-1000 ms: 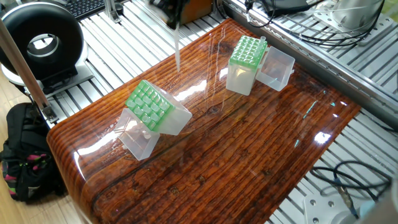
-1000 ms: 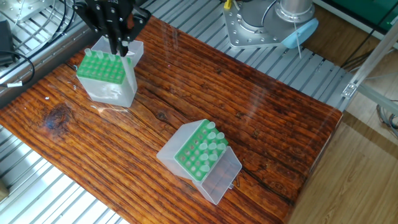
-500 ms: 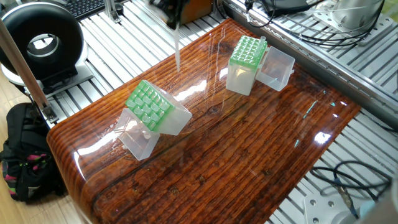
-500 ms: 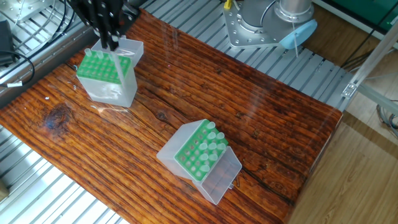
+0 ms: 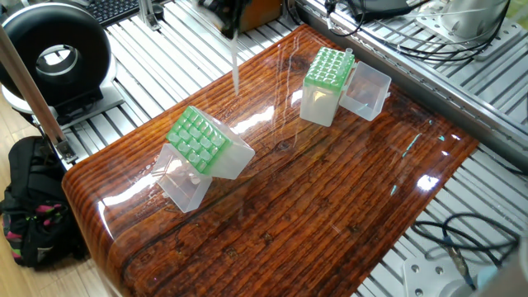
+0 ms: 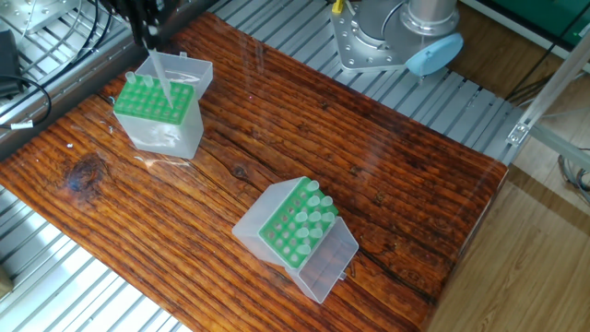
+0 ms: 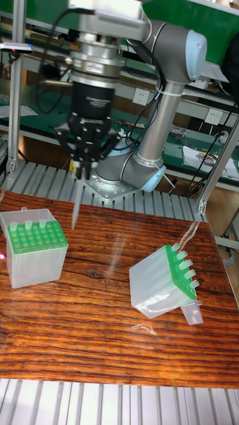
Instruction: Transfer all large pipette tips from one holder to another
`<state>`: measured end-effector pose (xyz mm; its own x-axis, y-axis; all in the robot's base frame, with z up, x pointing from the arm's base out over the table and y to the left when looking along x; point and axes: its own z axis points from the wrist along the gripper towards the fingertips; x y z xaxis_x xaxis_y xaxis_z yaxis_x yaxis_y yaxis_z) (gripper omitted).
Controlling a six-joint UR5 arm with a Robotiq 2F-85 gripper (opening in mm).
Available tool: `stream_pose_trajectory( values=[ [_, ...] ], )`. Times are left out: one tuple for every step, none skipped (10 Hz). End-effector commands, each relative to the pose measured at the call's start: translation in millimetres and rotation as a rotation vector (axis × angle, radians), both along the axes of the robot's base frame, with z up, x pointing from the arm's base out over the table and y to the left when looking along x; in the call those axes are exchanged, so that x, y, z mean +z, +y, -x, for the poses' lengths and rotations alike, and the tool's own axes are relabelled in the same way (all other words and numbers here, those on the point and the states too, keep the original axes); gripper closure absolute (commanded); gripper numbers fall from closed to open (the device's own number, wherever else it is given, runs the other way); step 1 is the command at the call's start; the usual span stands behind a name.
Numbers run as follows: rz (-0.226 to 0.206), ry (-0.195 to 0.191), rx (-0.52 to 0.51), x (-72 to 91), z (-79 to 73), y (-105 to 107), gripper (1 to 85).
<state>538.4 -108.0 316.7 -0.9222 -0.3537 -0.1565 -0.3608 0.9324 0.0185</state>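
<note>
Currently gripper [image 7: 81, 174] upper left, clamped on pipette tip [image 7: 76, 204] | tip hangs to the right of upright green-topped box [image 7: 33, 255] at left | tilted box [image 7: 166, 280] lower right holds tips [image 7: 185, 264]

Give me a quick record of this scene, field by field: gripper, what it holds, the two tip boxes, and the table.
gripper: gripper shut on one large pipette tip, above the table
held tip: large pipette tip hanging point down, clear of the upright box
upright box: upright green-topped box, three tips standing along its back row
tilted box: tilted green-topped box, leaning on its side, several tips in its rack
table: wooden table
</note>
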Motion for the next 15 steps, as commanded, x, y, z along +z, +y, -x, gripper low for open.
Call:
stream_pose_trajectory(
  values=[
    [-0.035, 0.021, 0.016, -10.2, 21.8, -18.5, 72.7],
    [-0.040, 0.019, 0.020, -17.0, 23.4, -23.3, 72.3],
    [-0.020, 0.019, 0.023, -23.7, 24.5, -31.9, 72.0],
    [0.010, 0.027, 0.020, -28.2, 26.9, -40.5, 71.7],
    [0.018, 0.033, 0.019, -29.7, 28.0, -43.2, 71.7],
    [0.015, 0.033, 0.019, -30.3, 27.7, -42.2, 71.7],
    [0.010, 0.033, 0.017, -32.8, 26.4, -39.4, 71.7],
    [0.007, 0.034, 0.010, -35.1, 25.8, -35.7, 71.7],
    [-0.002, 0.037, 0.004, -36.0, 26.2, -31.2, 71.7],
    [-0.006, 0.040, 0.003, -36.4, 26.8, -29.9, 71.7],
    [-0.006, 0.042, 0.003, -37.3, 26.9, -29.1, 71.7],
    [-0.003, 0.042, 0.001, -38.3, 26.6, -29.0, 71.7],
    [-0.004, 0.044, 0.002, -38.5, 26.9, -28.1, 71.7],
    [-0.009, 0.047, 0.000, -38.5, 27.7, -26.8, 71.7],
    [-0.012, 0.050, -0.001, -38.6, 28.4, -25.7, 71.7]
  ],
)
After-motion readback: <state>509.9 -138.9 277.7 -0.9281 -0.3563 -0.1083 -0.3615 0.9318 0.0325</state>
